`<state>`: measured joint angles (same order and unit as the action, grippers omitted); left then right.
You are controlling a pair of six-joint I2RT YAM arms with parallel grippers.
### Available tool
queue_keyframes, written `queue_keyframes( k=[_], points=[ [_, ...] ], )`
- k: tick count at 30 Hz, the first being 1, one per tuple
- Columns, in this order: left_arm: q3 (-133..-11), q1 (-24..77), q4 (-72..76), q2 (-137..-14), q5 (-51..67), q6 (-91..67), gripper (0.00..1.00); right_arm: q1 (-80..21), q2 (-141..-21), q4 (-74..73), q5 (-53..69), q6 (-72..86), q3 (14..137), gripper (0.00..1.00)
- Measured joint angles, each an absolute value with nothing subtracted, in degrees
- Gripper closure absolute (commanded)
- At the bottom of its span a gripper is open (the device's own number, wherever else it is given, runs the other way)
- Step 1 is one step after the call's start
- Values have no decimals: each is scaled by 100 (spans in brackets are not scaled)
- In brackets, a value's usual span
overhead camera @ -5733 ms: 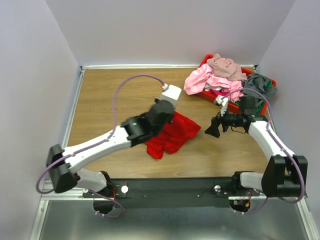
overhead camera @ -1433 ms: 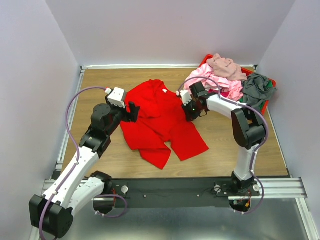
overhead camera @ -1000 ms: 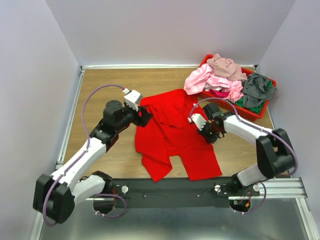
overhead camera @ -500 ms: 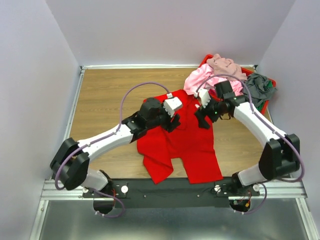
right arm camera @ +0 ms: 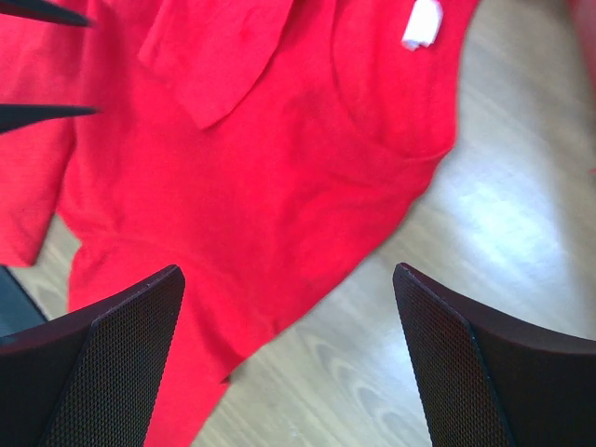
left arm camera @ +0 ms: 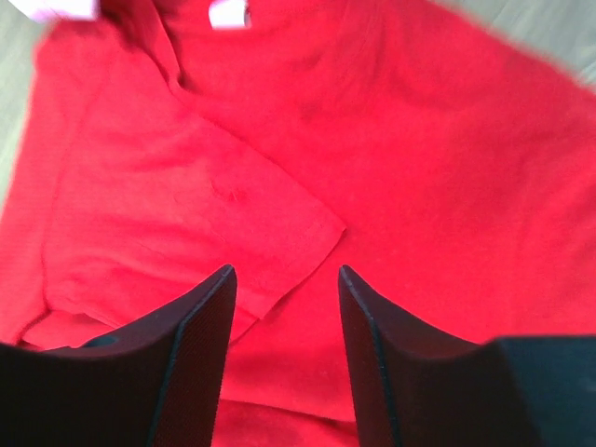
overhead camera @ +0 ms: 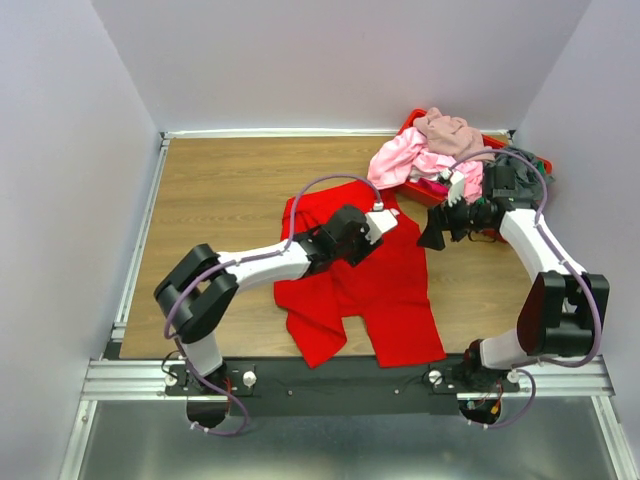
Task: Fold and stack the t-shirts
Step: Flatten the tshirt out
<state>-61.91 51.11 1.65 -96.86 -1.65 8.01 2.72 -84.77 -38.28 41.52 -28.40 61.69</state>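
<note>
Wooden table (overhead camera: 220,180); left arm (overhead camera: 270,262) partly hides red t-shirt (overhead camera: 395,300).

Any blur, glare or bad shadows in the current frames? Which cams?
Top external: evenly lit and sharp, with only soft shadows on the table. Left wrist: soft all over; the red t-shirt shows little weave and its white neck label is smeared. Right wrist: bright glare on the table right of the shirt, though the fingers are crisp enough to show their mesh texture.
</note>
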Motion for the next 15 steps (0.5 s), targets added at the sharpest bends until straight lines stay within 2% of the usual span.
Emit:
queue_keyframes(
  k=[15],
  points=[
    [-6652,5441,-628,-10759,-1675,1125,50,399,-8342,-3564,4416,-2740,5861,0]
  ],
)
